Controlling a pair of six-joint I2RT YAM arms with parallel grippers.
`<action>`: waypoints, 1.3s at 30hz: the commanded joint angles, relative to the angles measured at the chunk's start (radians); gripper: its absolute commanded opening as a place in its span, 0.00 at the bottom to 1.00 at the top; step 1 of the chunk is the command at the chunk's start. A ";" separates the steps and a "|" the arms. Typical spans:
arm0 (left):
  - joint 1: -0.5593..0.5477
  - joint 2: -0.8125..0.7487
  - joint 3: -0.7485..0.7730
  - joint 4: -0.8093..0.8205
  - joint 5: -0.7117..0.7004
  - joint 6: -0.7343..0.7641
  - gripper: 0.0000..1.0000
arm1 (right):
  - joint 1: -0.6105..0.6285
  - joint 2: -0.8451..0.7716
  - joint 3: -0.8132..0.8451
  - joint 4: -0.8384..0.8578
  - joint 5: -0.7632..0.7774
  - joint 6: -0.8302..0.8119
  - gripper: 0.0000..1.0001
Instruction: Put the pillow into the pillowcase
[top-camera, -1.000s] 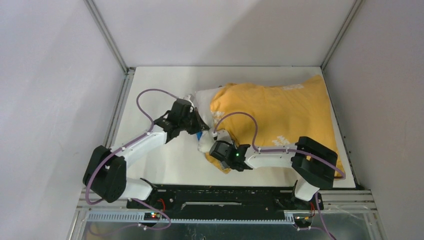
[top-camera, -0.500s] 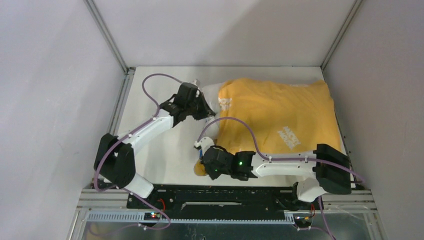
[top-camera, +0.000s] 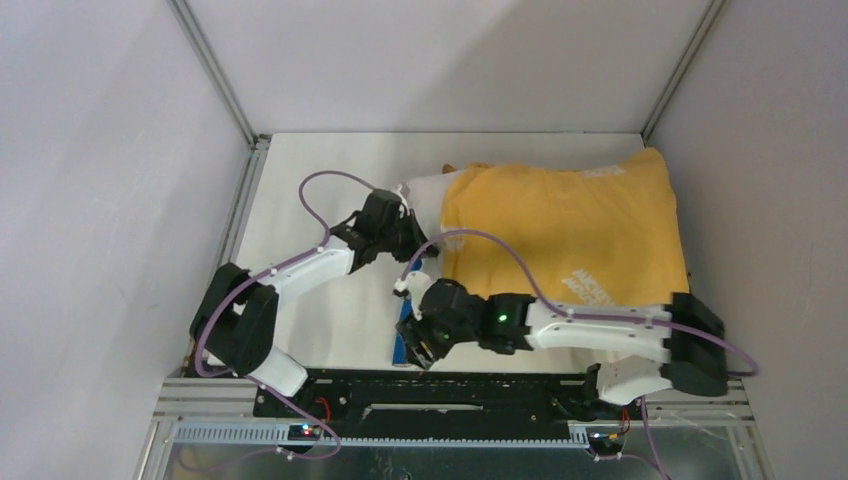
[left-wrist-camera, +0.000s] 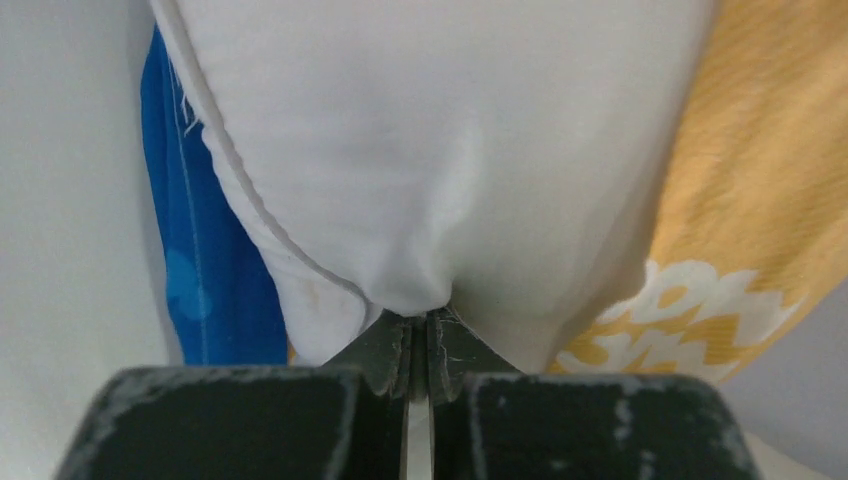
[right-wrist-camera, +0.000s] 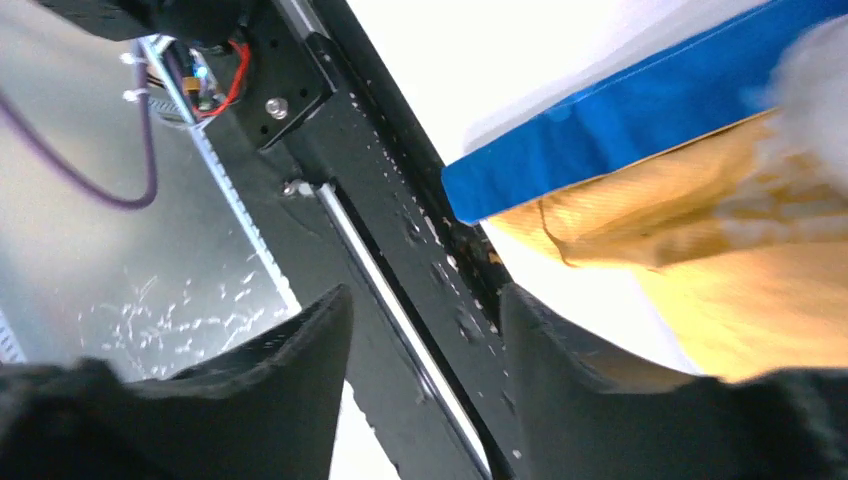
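left gripper (left-wrist-camera: 420, 342) is pinching the pillow (left-wrist-camera: 430, 150) corner; right gripper (right-wrist-camera: 422, 310) is half wide, holding nothing, beside the pillowcase (top-camera: 570, 220) at the table (top-camera: 320, 170) near edge.

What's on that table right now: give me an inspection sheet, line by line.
Surface: white table, the pillow lying on its right half.
Job's things: pillow mostly inside the orange-yellow pillowcase; its white end sticks out at the left; a blue corner of the case lies near the front edge.
Clutter: nothing seen.
Grippers: left gripper shut on the pillow's white fabric; right gripper open, holding nothing, near the blue corner.
Cables: purple cables loop above both arms; the right one crosses over the pillowcase.
Surroundings: grey walls, black base rail.
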 joint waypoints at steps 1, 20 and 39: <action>-0.042 -0.044 -0.171 0.155 0.072 -0.003 0.00 | -0.099 -0.225 0.093 -0.139 -0.017 -0.047 0.64; -0.208 -0.412 -0.347 0.114 -0.126 -0.063 0.41 | -0.600 0.156 0.406 -0.278 0.292 -0.188 0.66; 0.020 -0.089 -0.154 0.303 -0.195 -0.110 0.99 | -0.434 -0.101 0.000 -0.133 0.236 -0.221 0.29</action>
